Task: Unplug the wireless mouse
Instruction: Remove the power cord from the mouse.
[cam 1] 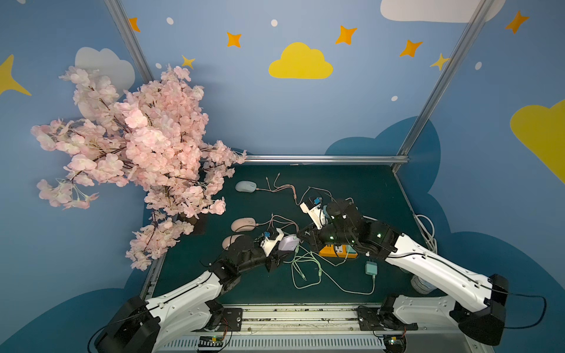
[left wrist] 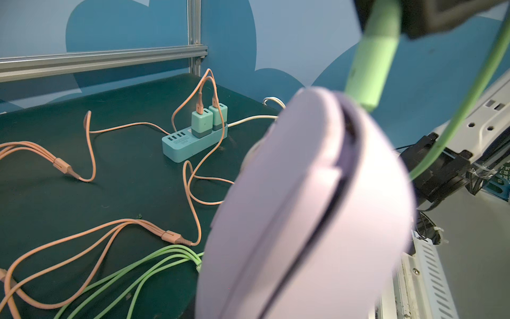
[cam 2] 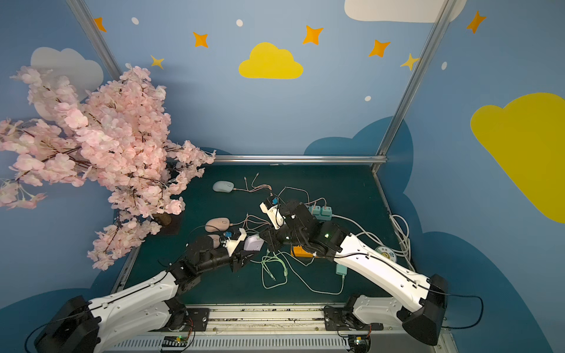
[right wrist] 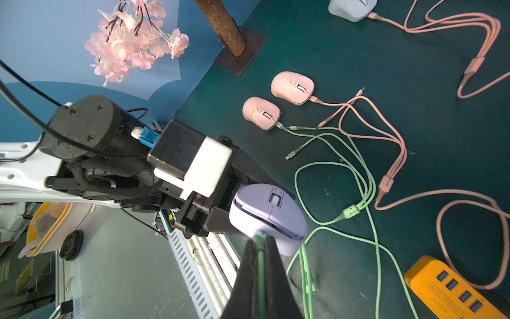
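Lilac mouse point(right wrist: 269, 212), two pink mice point(right wrist: 292, 87), one pale mouse point(right wrist: 352, 8).

In the left wrist view the lilac mouse point(left wrist: 303, 207) is blurred and cut off at the frame's lower edge; the green plug point(left wrist: 369, 63) at its nose is equally blurred, so I cannot tell whether it sits in the port. In the right wrist view the right gripper point(right wrist: 259, 244), clamped on that plug, hides the junction; the left gripper point(right wrist: 237, 201) flanks the mouse, contact not discernible. In both top views the right arm point(cam 1: 428, 262) hides part of the orange power strip point(cam 1: 328, 251) point(cam 2: 301, 251); the left arm point(cam 1: 244, 253) covers half of one pink mouse point(cam 1: 227, 241).
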You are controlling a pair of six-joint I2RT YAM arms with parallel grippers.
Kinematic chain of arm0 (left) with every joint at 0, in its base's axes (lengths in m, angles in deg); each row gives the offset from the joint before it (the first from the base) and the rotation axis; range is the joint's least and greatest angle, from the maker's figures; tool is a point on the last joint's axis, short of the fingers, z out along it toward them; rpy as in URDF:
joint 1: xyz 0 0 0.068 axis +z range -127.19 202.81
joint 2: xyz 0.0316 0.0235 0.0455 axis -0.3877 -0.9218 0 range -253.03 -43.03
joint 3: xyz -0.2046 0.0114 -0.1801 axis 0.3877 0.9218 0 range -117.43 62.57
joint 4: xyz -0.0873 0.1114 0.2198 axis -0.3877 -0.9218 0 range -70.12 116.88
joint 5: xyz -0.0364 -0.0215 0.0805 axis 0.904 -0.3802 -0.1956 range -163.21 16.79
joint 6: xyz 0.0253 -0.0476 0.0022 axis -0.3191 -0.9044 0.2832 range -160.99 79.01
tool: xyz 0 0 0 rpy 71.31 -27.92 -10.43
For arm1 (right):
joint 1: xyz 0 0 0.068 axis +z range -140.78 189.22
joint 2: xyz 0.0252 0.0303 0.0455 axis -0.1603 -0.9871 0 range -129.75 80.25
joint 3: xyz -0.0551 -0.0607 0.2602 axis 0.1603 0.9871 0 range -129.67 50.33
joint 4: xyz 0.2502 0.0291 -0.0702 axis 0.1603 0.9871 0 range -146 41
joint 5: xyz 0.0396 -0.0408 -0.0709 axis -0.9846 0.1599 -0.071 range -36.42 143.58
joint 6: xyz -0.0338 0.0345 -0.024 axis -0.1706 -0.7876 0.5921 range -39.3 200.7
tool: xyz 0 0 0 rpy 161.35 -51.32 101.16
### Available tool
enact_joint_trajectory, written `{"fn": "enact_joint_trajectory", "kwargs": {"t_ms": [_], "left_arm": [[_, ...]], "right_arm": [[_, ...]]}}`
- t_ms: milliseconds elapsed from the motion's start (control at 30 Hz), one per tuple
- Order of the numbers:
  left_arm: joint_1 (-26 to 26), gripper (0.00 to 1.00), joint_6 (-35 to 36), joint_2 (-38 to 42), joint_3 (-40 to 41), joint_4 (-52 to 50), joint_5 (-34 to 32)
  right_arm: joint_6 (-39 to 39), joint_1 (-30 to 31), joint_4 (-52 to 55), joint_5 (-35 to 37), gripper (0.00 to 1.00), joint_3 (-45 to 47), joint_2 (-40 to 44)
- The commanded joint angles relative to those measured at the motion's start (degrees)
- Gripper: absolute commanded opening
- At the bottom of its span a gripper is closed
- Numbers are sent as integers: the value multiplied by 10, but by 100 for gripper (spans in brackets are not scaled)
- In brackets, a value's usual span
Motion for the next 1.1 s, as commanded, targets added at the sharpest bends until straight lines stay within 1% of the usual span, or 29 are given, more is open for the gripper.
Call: {"fn": "enact_joint_trajectory", "kwargs": {"t_ms": [0,67,267,433,600,700,900,1067], "left_arm": [[1,35,-2,-2,-6,26,30],[2,29,0,-9,-12,22,44],[2,24,1,-17,-16,25,59],[2,23,5,-15,-21,0,34],[2,19,12,-37,-44,-42,20],[1,18,12,-46,-48,-43,27],[2,18,20,-41,-51,-54,20],[2,17,22,-41,-51,-59,18]], "right_arm": [[-17,-2,-34,-31,0,7,14],[-19,-4,-36,-37,0,8,15],[-22,-10,-39,-36,0,16,20],[-4,-22,-8,-20,0,-1,30],[29,-43,44,11,0,-32,37],[36,-56,57,15,0,-43,42],[54,-72,79,32,0,-58,43],[59,-91,80,18,0,-62,42]]}}
